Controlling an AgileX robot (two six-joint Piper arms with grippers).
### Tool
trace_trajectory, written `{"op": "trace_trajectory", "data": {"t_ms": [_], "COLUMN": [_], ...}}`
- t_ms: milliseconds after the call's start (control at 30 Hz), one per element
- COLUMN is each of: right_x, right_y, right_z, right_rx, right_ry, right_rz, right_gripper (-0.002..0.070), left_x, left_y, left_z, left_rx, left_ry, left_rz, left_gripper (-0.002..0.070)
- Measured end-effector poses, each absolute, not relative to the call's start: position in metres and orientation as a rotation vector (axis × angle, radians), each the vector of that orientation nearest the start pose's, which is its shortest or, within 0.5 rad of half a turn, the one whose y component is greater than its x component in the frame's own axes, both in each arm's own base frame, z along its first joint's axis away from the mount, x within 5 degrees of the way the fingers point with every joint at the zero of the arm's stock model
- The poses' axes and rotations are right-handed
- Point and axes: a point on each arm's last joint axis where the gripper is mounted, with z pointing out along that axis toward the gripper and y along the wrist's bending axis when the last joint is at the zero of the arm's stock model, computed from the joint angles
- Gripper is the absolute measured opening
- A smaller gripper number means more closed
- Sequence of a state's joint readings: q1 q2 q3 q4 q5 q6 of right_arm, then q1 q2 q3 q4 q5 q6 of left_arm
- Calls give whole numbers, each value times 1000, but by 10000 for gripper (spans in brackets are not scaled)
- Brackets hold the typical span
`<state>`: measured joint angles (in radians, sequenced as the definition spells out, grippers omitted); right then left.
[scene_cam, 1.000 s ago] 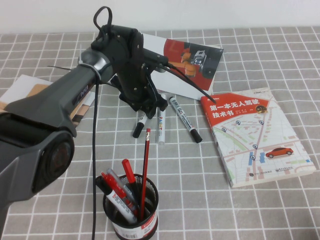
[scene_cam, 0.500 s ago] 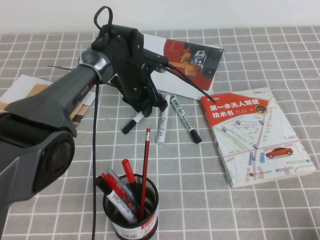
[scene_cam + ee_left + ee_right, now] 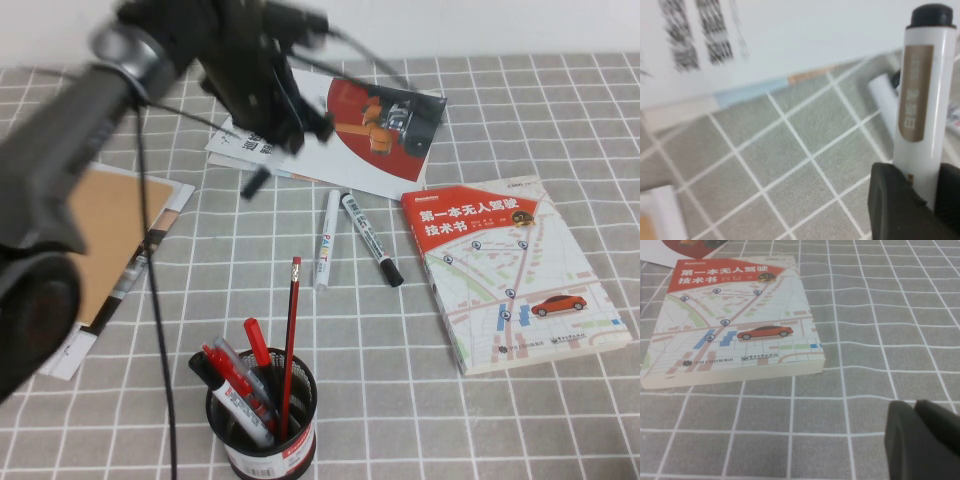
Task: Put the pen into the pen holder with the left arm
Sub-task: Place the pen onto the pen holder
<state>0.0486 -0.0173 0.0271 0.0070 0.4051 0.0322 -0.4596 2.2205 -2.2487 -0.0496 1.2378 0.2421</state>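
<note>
Grey tiled table [image 3: 480, 420], book [image 3: 510, 270] lying flat, left gripper [image 3: 268, 135] raised over the far side, clamped on the pen [image 3: 917, 100] lifted clear, pen holder [image 3: 262, 420] near front edge, right gripper [image 3: 925, 440] low beside book, fingers pressed together.

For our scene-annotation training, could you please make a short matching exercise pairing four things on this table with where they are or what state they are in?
Things:
1. pen
2. pen holder
3. all-white marker
4. right gripper

Places or states:
A. lying flat on the checked cloth
B. low over the cloth beside the map-cover book
C. lifted off the table, clamped in the left gripper
D. standing at the near edge with red pens and a red pencil in it

Pairs: 1-C, 2-D, 3-A, 4-B
</note>
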Motion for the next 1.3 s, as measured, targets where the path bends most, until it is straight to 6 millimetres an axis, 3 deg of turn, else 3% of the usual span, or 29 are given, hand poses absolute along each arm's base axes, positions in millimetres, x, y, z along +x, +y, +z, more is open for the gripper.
{"op": "trace_trajectory", "data": {"t_ms": [200, 367, 533, 667, 900, 1100, 1300], "right_x": [51, 51, 51, 51, 51, 51, 51], "right_y": [3, 3, 3, 3, 3, 3, 3], "right_z": [169, 169, 169, 169, 169, 169, 169], "right_rx": [-11, -11, -11, -11, -11, -11, -11], "right_ry": [1899, 1899, 1899, 1899, 1899, 1899, 1899], "right_rz": [62, 62, 62, 62, 62, 62, 62], "right_gripper": [-15, -15, -15, -15, -15, -15, -15], "left_x": [400, 363, 323, 290, 229, 169, 123], "left_y": [-206, -189, -169, -153, -123, -92, -68], "left_z": [375, 430, 451, 452, 436, 410, 379], "left_rx": [870, 833, 827, 799, 687, 608, 508], "left_ry": [2382, 2272, 2261, 2254, 2167, 2000, 1810], "left_rz": [-191, -227, -232, -243, -287, -309, -364], "left_gripper": [118, 118, 118, 118, 118, 118, 118]}}
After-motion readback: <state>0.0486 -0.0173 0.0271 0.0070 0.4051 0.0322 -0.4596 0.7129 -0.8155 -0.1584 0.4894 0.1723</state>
